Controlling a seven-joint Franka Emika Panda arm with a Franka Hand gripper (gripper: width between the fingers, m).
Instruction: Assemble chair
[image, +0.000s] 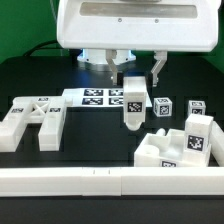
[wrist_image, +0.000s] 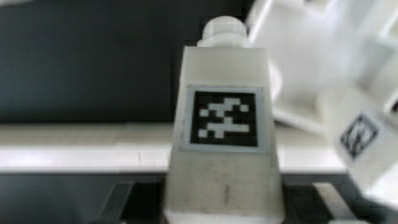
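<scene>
A matte black desk (image: 40, 75) fills most of the exterior view, evenly lit and without hard shadows. A green backdrop (image: 18, 25) shows in the upper left and upper right corners of the frame. A long plain white rail (image: 60, 182) runs across the bottom, and the flat marker board (image: 100, 97) lies near the centre.

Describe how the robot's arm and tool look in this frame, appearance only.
The arm's blue-lit base shows behind its end: a large glossy white housing with rounded corners and a plain white underside. Beneath it the tool has short pale parts. A black cable is discernible behind the housing, and the wrist view clearly shows the held white block with its marker.
</scene>
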